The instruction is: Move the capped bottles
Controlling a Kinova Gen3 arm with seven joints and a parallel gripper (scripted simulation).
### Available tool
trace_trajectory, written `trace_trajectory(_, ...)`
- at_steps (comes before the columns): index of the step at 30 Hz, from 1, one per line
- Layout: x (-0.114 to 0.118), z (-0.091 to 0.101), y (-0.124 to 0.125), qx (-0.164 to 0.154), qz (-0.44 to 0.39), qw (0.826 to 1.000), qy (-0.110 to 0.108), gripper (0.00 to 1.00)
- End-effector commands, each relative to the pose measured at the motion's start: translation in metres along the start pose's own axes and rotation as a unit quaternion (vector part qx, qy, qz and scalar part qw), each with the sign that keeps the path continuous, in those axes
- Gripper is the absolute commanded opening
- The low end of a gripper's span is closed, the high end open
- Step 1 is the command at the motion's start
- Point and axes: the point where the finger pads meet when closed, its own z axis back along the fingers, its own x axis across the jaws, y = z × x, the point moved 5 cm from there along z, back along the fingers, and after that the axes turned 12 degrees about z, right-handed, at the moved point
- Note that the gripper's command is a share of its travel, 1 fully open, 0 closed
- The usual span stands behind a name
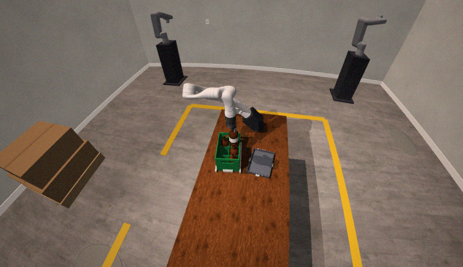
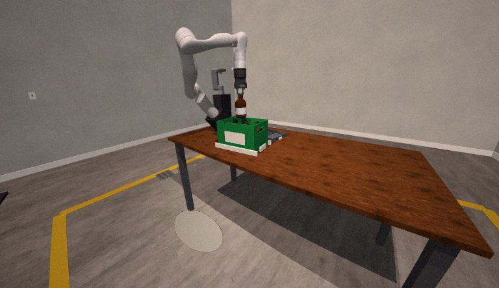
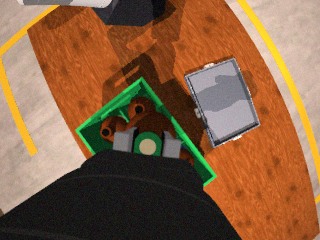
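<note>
My gripper is shut on a capped brown bottle with a white label. In the wrist view its green cap with a pale centre shows between the fingers. The bottle hangs upright above the green crate. Open brown bottles stand in the crate; two show dark mouths in the wrist view, one bottle near the far corner and one bottle at the left. Others are partly hidden by the held bottle and gripper. The grey tray is empty.
The crate and tray stand side by side on the wooden table, with a narrow gap between them. White stops edge the crate's base. The arm's dark base stands behind them.
</note>
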Motion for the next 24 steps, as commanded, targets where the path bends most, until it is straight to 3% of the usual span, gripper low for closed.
trace_trajectory(1, 0.004, 0.001, 0.002, -0.001, 0.001, 1.0, -0.001, 0.0)
trace_trajectory(24, 0.038, 0.0, 0.02, -0.001, 0.004, 1.0, -0.001, 0.0)
